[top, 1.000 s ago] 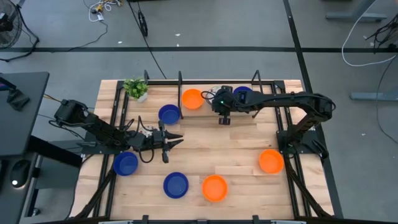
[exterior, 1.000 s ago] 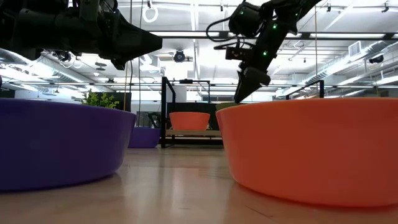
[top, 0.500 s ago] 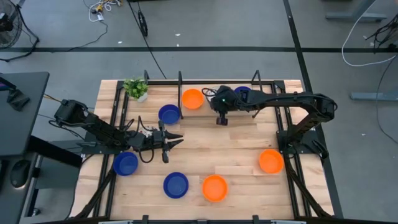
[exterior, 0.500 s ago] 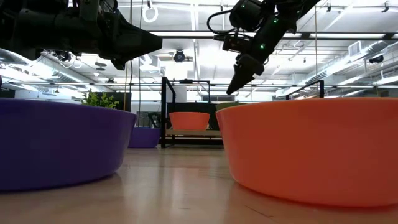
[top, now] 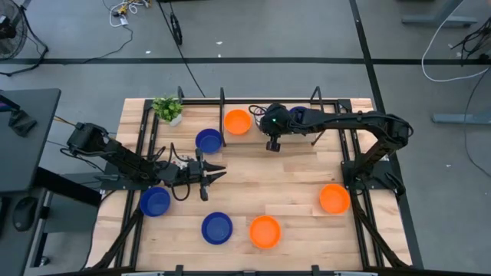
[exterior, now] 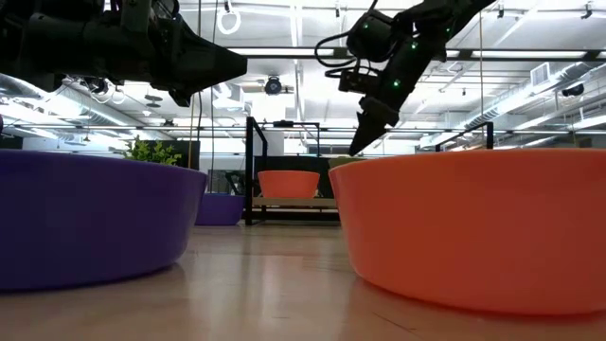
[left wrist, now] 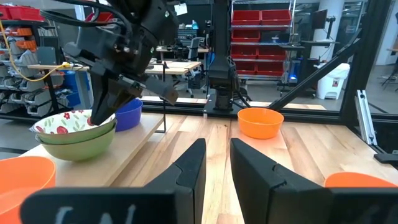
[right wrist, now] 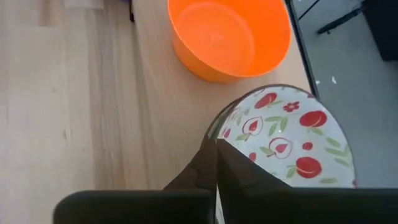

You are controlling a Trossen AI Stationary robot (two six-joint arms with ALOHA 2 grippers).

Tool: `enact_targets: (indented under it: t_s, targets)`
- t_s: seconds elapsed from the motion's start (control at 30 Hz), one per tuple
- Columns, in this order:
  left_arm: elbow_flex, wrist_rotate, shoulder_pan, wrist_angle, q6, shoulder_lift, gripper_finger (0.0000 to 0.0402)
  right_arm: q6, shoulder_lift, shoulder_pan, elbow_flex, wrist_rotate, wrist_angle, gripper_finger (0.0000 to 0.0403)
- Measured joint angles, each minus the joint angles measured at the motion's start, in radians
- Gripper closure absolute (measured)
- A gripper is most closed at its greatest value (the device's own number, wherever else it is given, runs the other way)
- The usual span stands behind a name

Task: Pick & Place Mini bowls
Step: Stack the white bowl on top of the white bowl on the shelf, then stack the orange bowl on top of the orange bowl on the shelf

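A white mini bowl with red fruit prints (left wrist: 69,121) sits nested in a green bowl (left wrist: 78,140) at the table's far middle. My right gripper (top: 272,143) reaches down to it and is shut on its rim. An orange bowl (right wrist: 229,37) stands on a raised shelf just beside it. My left gripper (top: 209,175) hovers open over the table's left middle with nothing between its fingers (left wrist: 214,168). Other blue and orange mini bowls rest on their bases around the table. My right gripper pinches the white bowl's rim (right wrist: 219,132), one finger inside the bowl and one outside. The fingers (left wrist: 106,109) come from above, slanting down. The bowl still sits level in the green bowl.
Blue bowls (top: 209,140) (top: 155,202) (top: 217,228) (top: 298,115) and orange bowls (top: 237,121) (top: 265,231) (top: 334,198) are spread over the table. A small potted plant (top: 167,107) stands at the far left corner. Black frame posts (top: 222,103) rise along the far edge.
My right gripper has shifted a little toward the table's left and far edge, tipped its fingers, and shut on the white bowl's rim. The bowl has stayed in the green bowl.
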Motion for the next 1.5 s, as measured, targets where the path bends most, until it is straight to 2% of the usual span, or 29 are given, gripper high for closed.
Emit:
enact_targets:
  t_s: [0.33,0.5,0.73,0.93,1.03,1.17,1.33,1.4,1.5]
  targets:
    - [0.0,0.0,0.0,0.0,0.0,0.0,0.0324,-0.025,-0.011,0.009,0.0,0.019,0.035,0.0397]
    - [0.0,0.0,0.0,0.0,0.0,0.0,0.0324,-0.019,-0.038,0.064,0.0,0.02,0.059,0.04]
    - [0.0,0.014,-0.002,0.0,0.0,0.0,0.0324,0.063,-0.068,0.279,-0.017,0.028,0.025,0.0401]
    - [0.008,0.136,-0.022,0.004,0.039,0.0,0.0324,0.252,-0.184,0.532,-0.225,0.228,0.102,0.0402]
    - [0.069,0.179,-0.053,-0.025,0.108,0.003,0.0324,0.417,-0.277,0.667,-0.354,0.305,0.186,0.04]
    - [0.215,0.2,-0.08,-0.162,0.161,0.088,0.0324,0.621,-0.369,0.819,-0.52,0.324,0.363,0.0399]
    - [0.445,0.221,-0.053,-0.38,0.148,0.271,0.0324,0.659,-0.407,0.925,-0.661,0.326,0.609,0.0399]
    - [0.54,0.286,-0.044,-0.543,0.129,0.307,0.0324,0.679,-0.404,0.946,-0.683,0.328,0.686,0.0399]
    - [0.722,0.493,-0.025,-0.879,0.145,0.358,0.0324,0.674,-0.403,0.964,-0.7,0.328,0.696,0.0398]
